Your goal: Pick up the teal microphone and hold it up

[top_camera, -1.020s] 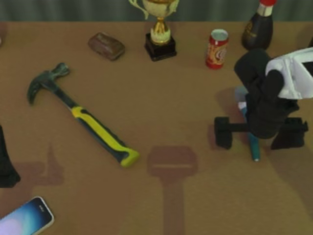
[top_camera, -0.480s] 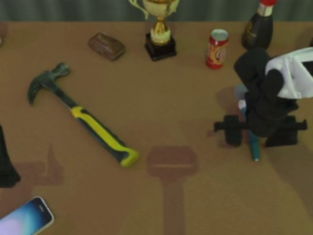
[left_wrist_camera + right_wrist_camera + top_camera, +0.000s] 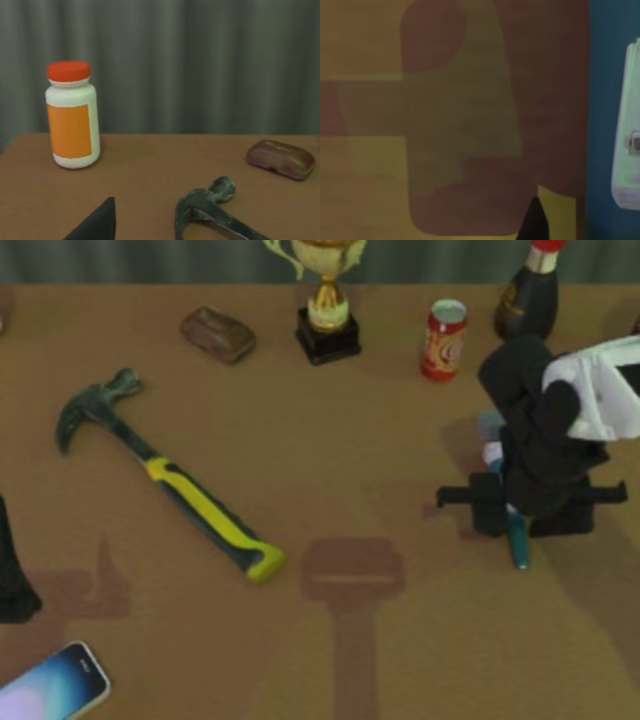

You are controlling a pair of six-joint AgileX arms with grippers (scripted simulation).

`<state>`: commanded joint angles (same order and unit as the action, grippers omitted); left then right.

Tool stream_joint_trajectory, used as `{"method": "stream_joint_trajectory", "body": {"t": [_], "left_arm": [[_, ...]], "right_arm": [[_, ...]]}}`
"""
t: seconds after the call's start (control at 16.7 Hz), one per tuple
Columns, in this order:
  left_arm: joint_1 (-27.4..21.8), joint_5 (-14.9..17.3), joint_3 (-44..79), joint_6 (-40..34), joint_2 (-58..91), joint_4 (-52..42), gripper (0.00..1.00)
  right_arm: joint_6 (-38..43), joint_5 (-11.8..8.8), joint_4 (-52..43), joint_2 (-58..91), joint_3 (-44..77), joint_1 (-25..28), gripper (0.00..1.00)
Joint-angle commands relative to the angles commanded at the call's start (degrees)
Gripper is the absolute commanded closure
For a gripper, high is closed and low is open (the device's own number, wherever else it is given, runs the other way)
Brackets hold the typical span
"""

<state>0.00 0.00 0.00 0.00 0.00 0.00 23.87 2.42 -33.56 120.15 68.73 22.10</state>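
Scene: a brown table (image 3: 330, 440) seen from above, cluttered along its far edge and left side.
Right gripper (image 3: 520, 512): low over the table's right side, its two dark fingers drawn in close on either side of a teal handle; from above they look about touching it, but whether they have full grip cannot be told.
Teal microphone (image 3: 518, 545): lying on the table at the right, under the right arm, its tapered teal tail poking out toward the near edge, its white head mostly hidden beneath the wrist. In the right wrist view the teal body (image 3: 605, 100) fills one edge, very close, with its white switch mark (image 3: 627, 135) showing.
Left arm: parked at the table's left edge, only a dark sliver of it in view; its fingers cannot be told.
Step in hand: judged to be the clamp on the handle, with the lift not yet begun, as the microphone looks flat on the table.
Next move: likely a firm squeeze, then a straight rise, watching that the tapering handle does not slip.
Bystanders: a hammer (image 3: 170, 480) well apart at left, a trophy (image 3: 328, 300), a red can (image 3: 443, 338) and a dark bottle (image 3: 527, 295) along the far edge.
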Motion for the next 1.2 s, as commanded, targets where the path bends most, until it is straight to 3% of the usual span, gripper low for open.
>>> {"method": "stream_joint_trajectory", "body": {"t": [0.06,0.18,0.42,0.66,1.2], "left_arm": [[0.00,0.00,0.00,0.00,0.00,0.00,0.00],[0.00,0.00,0.00,0.00,0.00,0.00,0.00],[0.00,0.00,0.00,0.00,0.00,0.00,0.00],[0.00,0.00,0.00,0.00,0.00,0.00,0.00],[0.00,0.00,0.00,0.00,0.00,0.00,0.00]], "right_arm": [[-0.73,1.22,-1.68,-3.54,1.38,0.12,1.00],[-0.94,0.98,-1.02,-3.59,1.30,0.18,1.00],[-3.23,-1.84,6.96,-4.91,-0.32,0.41,1.00],[-7.42,-6.99,24.01,-8.10,-4.69,0.38,1.00],[-19.11,-20.75,71.47,-19.64,-18.29,0.01,1.00]]}}
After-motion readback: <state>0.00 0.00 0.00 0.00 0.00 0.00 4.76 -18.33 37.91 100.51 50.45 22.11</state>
